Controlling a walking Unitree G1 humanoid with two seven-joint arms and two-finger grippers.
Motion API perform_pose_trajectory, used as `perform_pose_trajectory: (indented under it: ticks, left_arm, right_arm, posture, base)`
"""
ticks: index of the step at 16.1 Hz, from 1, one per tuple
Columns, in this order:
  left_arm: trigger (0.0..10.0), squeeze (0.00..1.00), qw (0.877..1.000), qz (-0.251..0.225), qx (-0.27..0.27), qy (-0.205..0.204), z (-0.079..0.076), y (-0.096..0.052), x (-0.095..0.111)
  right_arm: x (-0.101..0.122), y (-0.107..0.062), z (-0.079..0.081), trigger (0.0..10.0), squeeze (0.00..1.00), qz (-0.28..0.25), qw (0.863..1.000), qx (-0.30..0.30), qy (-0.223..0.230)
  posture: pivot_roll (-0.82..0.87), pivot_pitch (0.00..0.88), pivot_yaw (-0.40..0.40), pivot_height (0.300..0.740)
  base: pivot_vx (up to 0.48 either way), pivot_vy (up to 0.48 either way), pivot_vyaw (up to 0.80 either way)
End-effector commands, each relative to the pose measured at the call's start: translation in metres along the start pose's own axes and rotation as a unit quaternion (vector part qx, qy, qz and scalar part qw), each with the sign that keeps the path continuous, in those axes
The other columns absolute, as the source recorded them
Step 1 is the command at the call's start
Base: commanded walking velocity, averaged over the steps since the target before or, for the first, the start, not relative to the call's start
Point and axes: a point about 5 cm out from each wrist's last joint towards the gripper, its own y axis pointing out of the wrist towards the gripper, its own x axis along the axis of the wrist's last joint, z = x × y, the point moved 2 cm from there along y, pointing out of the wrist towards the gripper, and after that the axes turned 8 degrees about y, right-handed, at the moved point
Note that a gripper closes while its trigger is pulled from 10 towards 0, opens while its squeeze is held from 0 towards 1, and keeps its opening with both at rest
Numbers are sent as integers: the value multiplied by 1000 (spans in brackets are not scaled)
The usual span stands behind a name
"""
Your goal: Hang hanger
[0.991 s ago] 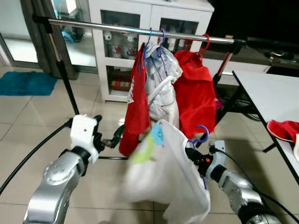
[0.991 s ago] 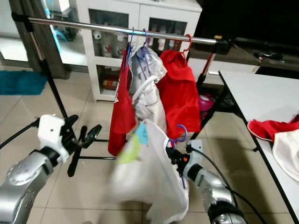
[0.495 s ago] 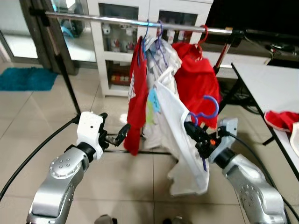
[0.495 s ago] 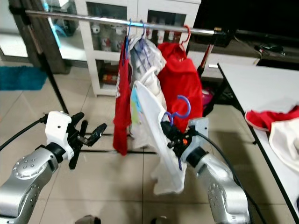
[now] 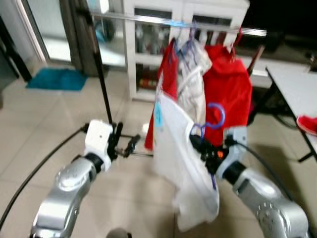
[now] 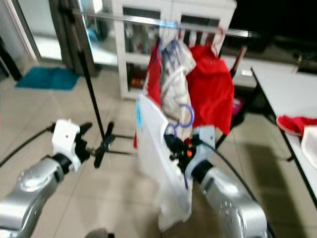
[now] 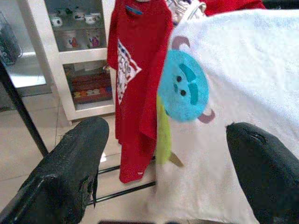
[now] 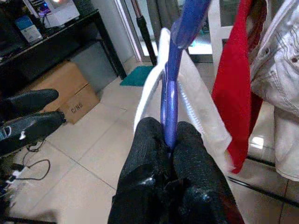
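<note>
Tiled room, rail (image 5: 178, 21) far ahead: right gripper (image 8: 168, 140) pinching blue hanger (image 5: 214, 115) with white shirt (image 5: 185, 163), hook raised toward rail; left gripper (image 5: 130, 146) spread wide, idle.

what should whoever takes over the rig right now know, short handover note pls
Right claw: shut on the blue hanger, which carries a white shirt, held in front of the clothes rail, below it.
Left claw: open, holding nothing, raised near the shirt's printed front.
On the rail: a red shirt, a pale garment and a red top already hang.
Done: hanger picked up and brought close to the rail.
Left: lift the hook over the rail, let go.
</note>
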Motion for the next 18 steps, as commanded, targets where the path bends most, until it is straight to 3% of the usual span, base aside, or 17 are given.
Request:
perform_pose_trajectory:
  ticks: [1, 6, 7, 8, 10, 12, 14, 15, 16, 18]
  left_arm:
    - [10000, 0, 1000, -1, -6, 7, -2, 2, 2]
    - [10000, 0, 1000, -2, 9, 2, 2, 6, 2]
    - [10000, 0, 1000, -16, -7, -20, 0, 9, 7]
    - [10000, 1000, 997, -55, -43, -43, -6, 12, 20]
    - [10000, 1000, 992, -91, -80, -35, -16, 20, 39]
    - [10000, 1000, 982, -121, -123, -80, -27, 31, 54]
    - [10000, 1000, 980, -102, -160, -64, -35, 40, 54]
    - [10000, 878, 979, -98, -169, -57, -37, 41, 53]
    - [10000, 59, 978, -91, -182, -52, -39, 42, 52]
    - [9765, 0, 981, -74, -172, -41, -38, 44, 48]
  right_arm:
    - [9, -3, 2, 10000, 0, -14, 1000, 2, -9]
    - [12, 3, -4, 10000, 0, 4, 1000, 22, -22]
    - [13, 8, -3, 10000, 0, 5, 999, 32, -27]
    - [15, 16, -1, 10000, 0, 7, 999, 39, -35]
    - [19, 32, 6, 10000, 0, 16, 996, 47, -70]
    - [28, 52, 13, 10000, 0, 21, 993, 30, -115]
    - [42, 66, 21, 10000, 0, -3, 993, 26, -114]
    - [45, 69, 23, 10000, 0, -10, 993, 24, -113]
    - [51, 73, 24, 10000, 0, -23, 993, 20, -111]
    - [59, 79, 25, 10000, 0, -46, 994, 5, -101]
  posture:
    - [-94, 0, -50, 740]
    - [-94, 0, -58, 740]
    - [-94, 0, -58, 740]
    - [-96, 0, -57, 740]
    - [-91, 0, -62, 740]
    - [-91, 0, -67, 740]
    - [-92, 0, -72, 740]
    - [-92, 0, -72, 740]
    - [-102, 0, -69, 740]
    - [-107, 0, -69, 740]
  base:
    - [0, 0, 0]
    - [0, 0, 0]
    - [0, 0, 0]
    - [0, 0, 0]
    - [0, 0, 0]
    - [0, 0, 0]
    - [0, 0, 0]
    - [0, 0, 0]
    - [0, 0, 0]
    - [0, 0, 0]
